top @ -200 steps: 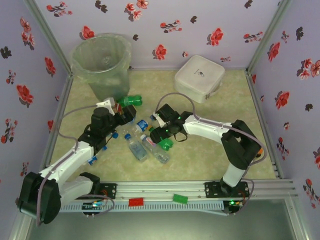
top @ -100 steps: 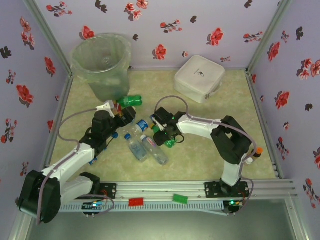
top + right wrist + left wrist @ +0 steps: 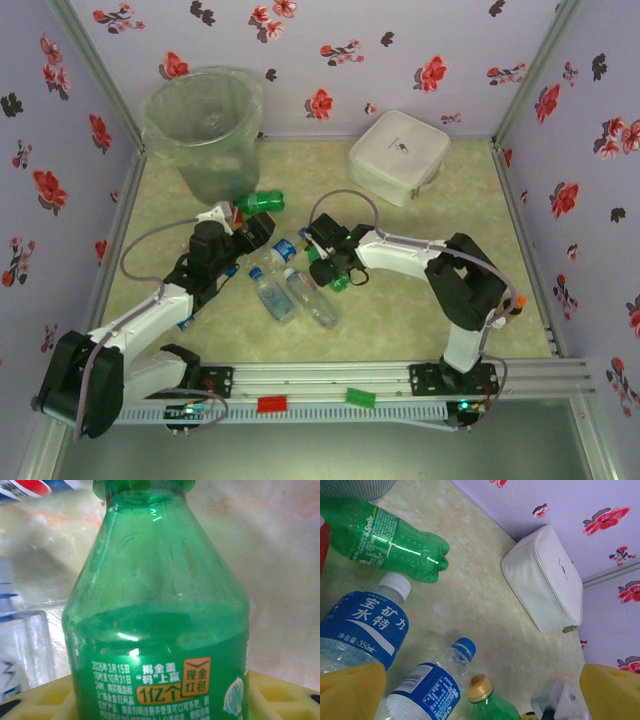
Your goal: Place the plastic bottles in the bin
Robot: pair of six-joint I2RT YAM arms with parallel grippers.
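Several plastic bottles lie mid-table. A green Sprite bottle rests near the bin, the tall pale-green lined bucket at the far left. My left gripper is open over a blue-labelled clear bottle and a yellow-capped green bottle. A white-capped blue-labelled bottle lies just beside them. My right gripper is shut on a green bottle that lies between its yellow fingers. Two clear bottles lie nearer the front.
A white square lidded box stands at the back right. An orange-red bottle peeks out by the right arm's elbow. Loose blue caps lie by the left arm. Flowered walls close three sides.
The right gripper came down a little and closed on the green bottle. The left gripper edged slightly forward toward the bottles.
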